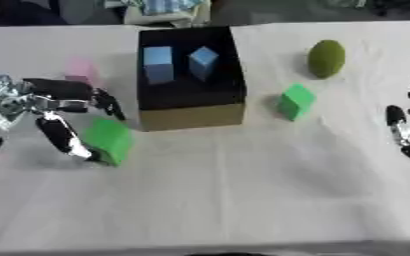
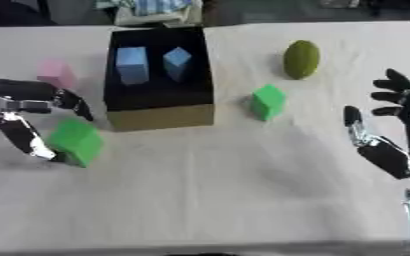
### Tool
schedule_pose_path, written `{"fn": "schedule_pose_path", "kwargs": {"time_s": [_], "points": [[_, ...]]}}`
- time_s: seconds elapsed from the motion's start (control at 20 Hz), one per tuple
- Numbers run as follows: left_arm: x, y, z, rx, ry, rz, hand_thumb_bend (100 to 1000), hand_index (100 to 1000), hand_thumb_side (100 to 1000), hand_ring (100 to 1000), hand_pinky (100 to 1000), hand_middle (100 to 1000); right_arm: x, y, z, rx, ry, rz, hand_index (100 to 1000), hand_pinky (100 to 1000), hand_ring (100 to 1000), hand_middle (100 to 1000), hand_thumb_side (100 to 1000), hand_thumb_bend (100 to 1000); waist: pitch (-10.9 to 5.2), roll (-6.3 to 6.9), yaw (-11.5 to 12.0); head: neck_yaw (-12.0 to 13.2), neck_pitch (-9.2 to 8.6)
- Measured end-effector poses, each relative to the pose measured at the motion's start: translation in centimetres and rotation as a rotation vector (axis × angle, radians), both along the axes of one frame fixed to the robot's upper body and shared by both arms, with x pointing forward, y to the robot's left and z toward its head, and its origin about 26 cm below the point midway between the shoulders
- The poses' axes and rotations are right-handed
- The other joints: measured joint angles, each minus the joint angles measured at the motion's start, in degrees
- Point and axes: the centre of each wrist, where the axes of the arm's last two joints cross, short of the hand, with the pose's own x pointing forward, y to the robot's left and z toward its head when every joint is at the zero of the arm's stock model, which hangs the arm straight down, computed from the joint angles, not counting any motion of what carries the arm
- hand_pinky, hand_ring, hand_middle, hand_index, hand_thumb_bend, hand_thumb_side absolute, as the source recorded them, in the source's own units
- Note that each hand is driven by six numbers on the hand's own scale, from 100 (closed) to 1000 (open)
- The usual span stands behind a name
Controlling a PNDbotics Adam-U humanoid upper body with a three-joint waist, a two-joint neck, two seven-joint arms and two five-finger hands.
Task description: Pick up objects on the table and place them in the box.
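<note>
Green block [image 1: 109, 140] between left hand's open fingers beside box [image 1: 191, 117], pink block [image 1: 80, 70] behind, right hand [image 2: 392, 135] open, idle.

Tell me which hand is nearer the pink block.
Left. The left hand sits just in front of the pink block, open round a green cube. The right hand hovers open at the table's far right edge.

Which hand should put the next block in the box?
Left. The left hand is already open round the big green block, just left of the box. The right hand is open at the right edge, apart from the smaller green block.
</note>
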Motion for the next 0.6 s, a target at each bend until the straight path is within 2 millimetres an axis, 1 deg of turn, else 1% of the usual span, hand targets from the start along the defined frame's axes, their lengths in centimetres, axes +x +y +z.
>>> {"fn": "schedule_pose_path", "kwargs": {"time_s": [0.1,0.25,0.35,0.5,0.6], "points": [[0.13,0.03,-0.34,0.002,0.006,0.006,510,860,388,784,819,754,0.0,0.0,-0.01,0.0,0.0,0.0,962,649,778,806,486,307,0.0,0.0,0.0,0.0,0.0],[0.26,0.1,-0.71,0.003,0.01,0.011,494,826,371,736,807,689,0.01,-0.01,-0.04,0.0,0.001,0.0,962,649,778,806,488,305,0.0,0.0,0.0,0.0,0.0],[0.3,0.18,-0.84,0.002,0.009,0.011,471,790,357,695,788,633,0.02,-0.03,-0.07,0.0,0.003,-0.001,962,649,778,807,488,304,0.0,0.0,0.0,0.0,0.0],[0.29,0.23,-0.88,-0.001,0.0,0.004,438,709,333,606,749,533,0.03,-0.04,-0.13,0.0,0.005,-0.002,962,650,778,807,488,302,0.0,0.0,0.0,0.0,0.0],[0.17,0.29,-0.75,-0.012,-0.013,-0.001,420,669,328,567,733,487,0.03,-0.05,-0.13,0.001,0.005,-0.002,962,650,778,807,489,298,0.0,0.0,0.0,0.0,0.0]]}}
